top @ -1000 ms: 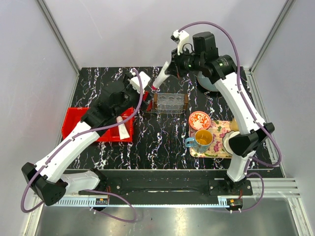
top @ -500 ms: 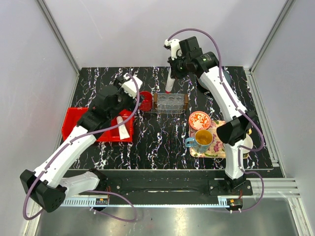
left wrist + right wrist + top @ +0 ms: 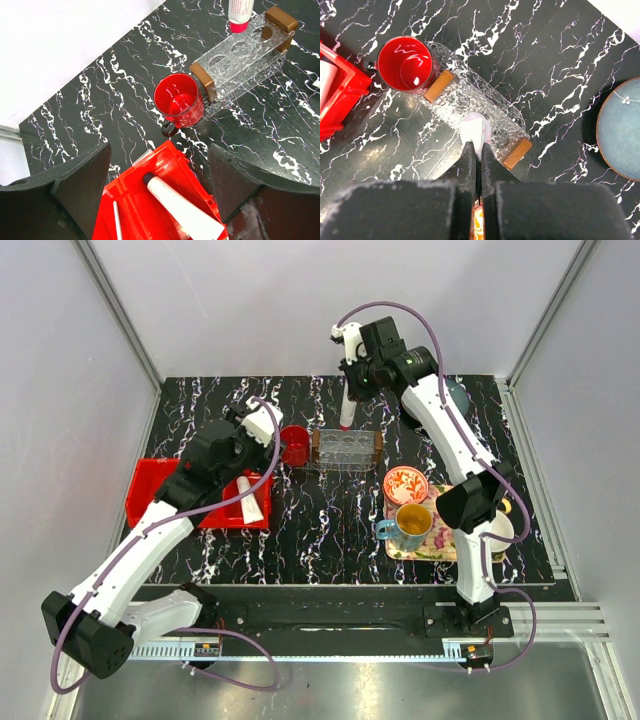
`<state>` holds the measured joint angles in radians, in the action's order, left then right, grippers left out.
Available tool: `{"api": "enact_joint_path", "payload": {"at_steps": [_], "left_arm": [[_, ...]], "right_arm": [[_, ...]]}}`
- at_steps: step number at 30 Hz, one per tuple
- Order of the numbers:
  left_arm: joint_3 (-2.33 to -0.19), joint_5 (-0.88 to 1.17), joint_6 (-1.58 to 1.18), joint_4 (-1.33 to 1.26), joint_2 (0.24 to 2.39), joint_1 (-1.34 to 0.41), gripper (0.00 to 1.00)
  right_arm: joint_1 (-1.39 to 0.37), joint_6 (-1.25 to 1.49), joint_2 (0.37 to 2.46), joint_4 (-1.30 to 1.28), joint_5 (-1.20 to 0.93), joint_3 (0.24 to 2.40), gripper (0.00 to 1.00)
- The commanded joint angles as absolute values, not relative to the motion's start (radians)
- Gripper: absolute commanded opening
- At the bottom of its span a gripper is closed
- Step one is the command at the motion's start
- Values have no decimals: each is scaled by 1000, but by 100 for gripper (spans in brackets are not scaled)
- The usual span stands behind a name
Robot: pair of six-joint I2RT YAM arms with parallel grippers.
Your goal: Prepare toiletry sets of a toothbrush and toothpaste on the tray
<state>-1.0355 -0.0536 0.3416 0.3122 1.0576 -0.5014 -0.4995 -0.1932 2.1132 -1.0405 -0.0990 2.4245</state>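
R claw (image 3: 476,150) shut on toothpaste (image 3: 475,127). Tube upright, pink end down over mid tray (image 3: 451,96); contact w/ tray unclear. To do well: lower slowly, stand tube upright in a hole of tray, leave room beside it for toothbrush (image 3: 116,220). L claw (image 3: 160,175) open, left of tray.

The scene was lit brightly and evenly from above, and only short, soft shadows were cast on the table (image 3: 330,530). White glints were caught inside the red cup (image 3: 176,97), and sparkle was scattered across the clear tray (image 3: 451,106). A pale sheen was spread over the table's glossy top. The right gripper (image 3: 476,149) was rendered soft and out of focus.
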Motion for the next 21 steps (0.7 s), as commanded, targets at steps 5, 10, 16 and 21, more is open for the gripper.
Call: {"api": "enact_joint_path", "payload": {"at_steps": [5, 10, 16, 21], "left_arm": [[-1019, -25, 342, 262, 1032, -486, 82], [-1015, -17, 339, 255, 1035, -480, 82], [-1014, -14, 339, 255, 1037, -477, 82], [-1006, -11, 339, 250, 1035, -472, 81]], "right_arm": [[-508, -273, 2091, -953, -98, 2335, 0], [-506, -296, 2075, -907, -101, 2278, 0], [-506, -314, 2065, -865, -110, 2230, 0], [-506, -328, 2056, -842, -120, 2203, 0]]}}
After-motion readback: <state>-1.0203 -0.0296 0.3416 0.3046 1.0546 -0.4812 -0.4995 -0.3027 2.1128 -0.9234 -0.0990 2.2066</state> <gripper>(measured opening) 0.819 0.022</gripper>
